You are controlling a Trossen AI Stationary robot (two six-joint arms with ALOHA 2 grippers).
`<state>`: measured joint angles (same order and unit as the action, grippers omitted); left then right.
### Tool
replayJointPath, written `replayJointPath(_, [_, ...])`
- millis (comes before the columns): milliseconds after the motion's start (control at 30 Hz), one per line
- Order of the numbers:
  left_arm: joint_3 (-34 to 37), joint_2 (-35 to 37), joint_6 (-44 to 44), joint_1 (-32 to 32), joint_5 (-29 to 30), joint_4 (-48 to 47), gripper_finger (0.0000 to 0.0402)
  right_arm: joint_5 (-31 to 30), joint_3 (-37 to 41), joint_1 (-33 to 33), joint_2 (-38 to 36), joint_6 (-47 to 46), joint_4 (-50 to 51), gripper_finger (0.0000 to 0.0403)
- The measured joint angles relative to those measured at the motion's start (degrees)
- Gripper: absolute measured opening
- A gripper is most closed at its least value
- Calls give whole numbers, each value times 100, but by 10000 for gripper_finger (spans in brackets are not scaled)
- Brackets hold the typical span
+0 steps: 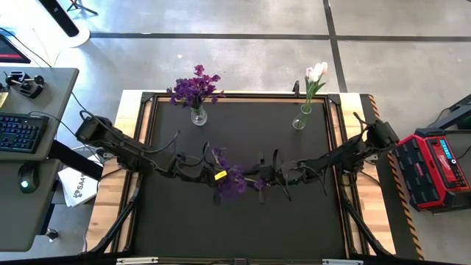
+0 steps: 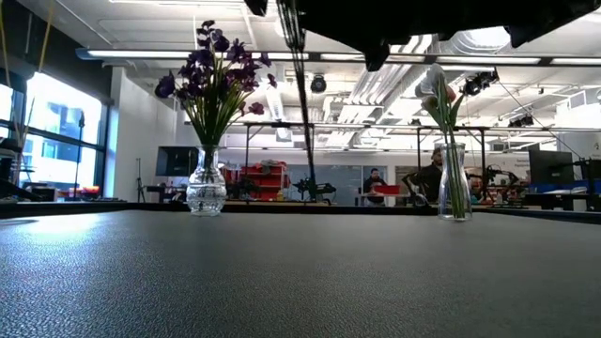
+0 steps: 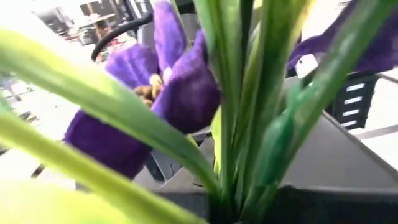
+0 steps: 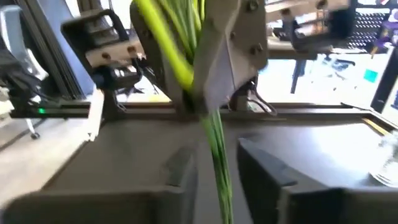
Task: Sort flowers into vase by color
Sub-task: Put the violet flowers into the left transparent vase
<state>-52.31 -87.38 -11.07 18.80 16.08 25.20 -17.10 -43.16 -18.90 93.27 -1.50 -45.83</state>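
On the left of the black tabletop (image 1: pixel 243 221), at its far edge, a round glass vase (image 1: pixel 198 115) holds a bunch of dark purple flowers (image 1: pixel 194 88). Nearer the middle, the left gripper (image 1: pixel 218 176) has its fingers closed on a purple-bloomed flower (image 1: pixel 232 179), held above the mat. Just beside it, the right gripper (image 1: pixel 266 179) faces the green stem (image 4: pixel 216 149) with fingers apart. Far right, a slim vase (image 1: pixel 299 118) carries pink and white tulips (image 1: pixel 316 72).

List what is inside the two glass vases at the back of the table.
The left vase holds a bunch of purple flowers. The right vase holds pink and white tulips. How many stems stand in each cannot be counted, since blooms overlap.
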Motion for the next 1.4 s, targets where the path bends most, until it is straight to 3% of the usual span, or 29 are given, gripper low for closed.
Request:
replayJointPath(167, [0, 405, 49, 173, 838, -773, 4, -434, 0, -55, -698, -284, 1374, 181])
replayJointPath(300, [0, 870, 295, 301, 1672, -1490, 1, -1139, 0, -186, -1356, -1065, 2661, 218])
replayJointPath(500, [0, 1768, 1099, 262, 2747, -3067, 1, -2267, 0, -550, -1673, -1672, 3706, 228])
replayJointPath(667, [0, 2626, 1779, -241, 3691, -4559, 1, -2690, 2, -744, -1409, -1955, 3789, 226])
replayJointPath(767, [0, 3104, 1659, -742, 3926, -4821, 1, -2810, 4, -780, -1192, -2092, 3789, 220])
replayJointPath(933, [0, 3496, 1006, -1794, 3712, -4422, 1, -2946, 4, -763, -947, -2212, 3743, 212])
replayJointPath(1100, [6, 3499, 938, -3118, 2285, -4232, 1, -3047, 4, -763, -918, -2206, 3667, 207])
replayJointPath(1233, [308, 3452, 763, -3898, 1375, -3301, 1, -3045, 4, -789, -918, -2115, 3644, 206])
replayJointPath(1400, [917, 3455, 417, -4326, 1030, -2010, 1, -3043, 4, -791, -918, -2100, 3645, 206])
